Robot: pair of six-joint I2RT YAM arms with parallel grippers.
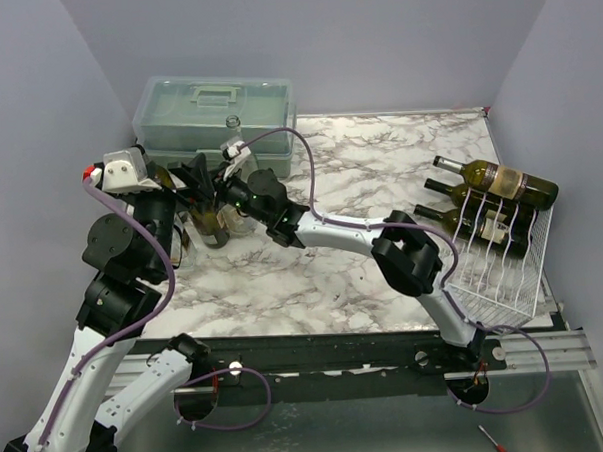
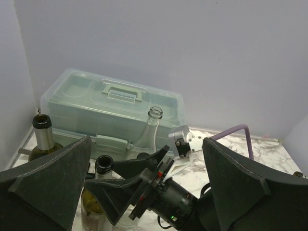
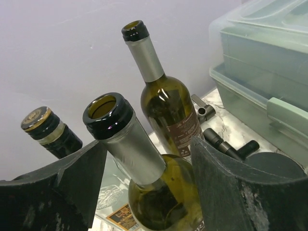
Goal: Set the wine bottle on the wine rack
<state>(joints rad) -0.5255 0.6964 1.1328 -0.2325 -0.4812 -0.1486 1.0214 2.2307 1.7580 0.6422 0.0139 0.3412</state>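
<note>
A white marble-patterned worktop point(image 1: 359, 173) is carrying a translucent grey-green plastic toolbox point(image 1: 216, 105) in its far left corner and a white thin-wire wine rack point(image 1: 504, 277) along its right edge. Three dark glass bottles point(image 1: 495, 183) are lying slanted across the rack's rods. The right arm is extending across the worktop to a cluster of upright bottles just in front of the toolbox. The right gripper point(image 3: 149, 144) is sitting with its two black fingers point(image 3: 240, 192) on either side of an open green glass wine bottle with a silver foil neck and black lip point(image 3: 159, 192). The jaws are standing partly apart, and a gap is showing between the bottle and one finger. This bottle is standing near the far left corner, well apart from the rack. Just behind it, a second green bottle with a silver neck point(image 3: 166, 106) is standing upright, and a bottle with a black and gold cap point(image 3: 45, 127) is showing beside them. The left gripper point(image 2: 147, 144) is hanging wide open near the cluster, holding nothing. A clear glass bottle point(image 2: 151, 127) is standing against the toolbox.
</note>
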